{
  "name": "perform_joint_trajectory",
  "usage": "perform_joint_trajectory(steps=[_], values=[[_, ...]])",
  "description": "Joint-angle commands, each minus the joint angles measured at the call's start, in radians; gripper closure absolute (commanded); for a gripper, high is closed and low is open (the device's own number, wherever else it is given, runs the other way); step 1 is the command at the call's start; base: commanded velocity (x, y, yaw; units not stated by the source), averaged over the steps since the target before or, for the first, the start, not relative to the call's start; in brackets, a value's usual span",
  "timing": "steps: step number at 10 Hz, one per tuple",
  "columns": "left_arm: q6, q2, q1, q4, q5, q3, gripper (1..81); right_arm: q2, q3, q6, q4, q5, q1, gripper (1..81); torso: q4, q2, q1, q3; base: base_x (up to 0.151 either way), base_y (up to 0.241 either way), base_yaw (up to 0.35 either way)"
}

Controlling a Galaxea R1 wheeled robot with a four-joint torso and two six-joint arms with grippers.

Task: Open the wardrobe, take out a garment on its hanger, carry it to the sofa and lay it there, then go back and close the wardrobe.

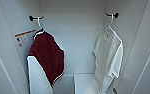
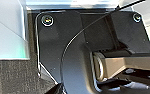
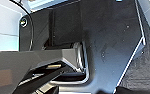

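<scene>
While wardrobe (image 1: 73, 37) stands open, thin white garment (image 1: 108, 57) on curved hanger (image 1: 111, 25), each tool's state unclear.

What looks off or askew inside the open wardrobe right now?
Nothing stands out. The white shirt hangs on its hanger from the right hook, the maroon top from the left hook. Both hang clear of each other inside the wardrobe.

A white panel (image 2: 6, 30) stands at the upper left of the frame, and its lower edge meets a dark, finely textured floor (image 2: 13, 77) at the lower left. A thin black cable (image 2: 66, 47) curves across the middle, running from the upper right down to the bottom edge (it crosses the robot's own dark plate). A pale strip (image 2: 66, 3) runs along the top.
</scene>
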Motion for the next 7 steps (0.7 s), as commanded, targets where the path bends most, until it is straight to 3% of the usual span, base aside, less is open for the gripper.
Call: perform_joint_trajectory(steps=[1, 6, 7], values=[[0.010, -0.002, -0.040, 0.013, 0.048, -0.004, 1.0, 0.008, 0.011, 0.000, -0.011, -0.054, 0.037, 1.0, -0.090, 0.000, 0.000, 0.000, 0.000, 0.000, 0.000], [0.027, 0.005, -0.040, 0.013, 0.048, -0.004, 1.0, 0.007, 0.011, 0.000, -0.009, -0.054, 0.037, 1.0, -0.258, 0.000, 0.000, 0.000, 0.000, 0.000, 0.000], [0.027, 0.009, -0.041, 0.015, 0.048, -0.004, 1.0, 0.007, 0.011, 0.000, -0.011, -0.054, 0.037, 1.0, -0.198, 0.000, 0.000, 0.000, 0.000, 0.000, 0.000]])
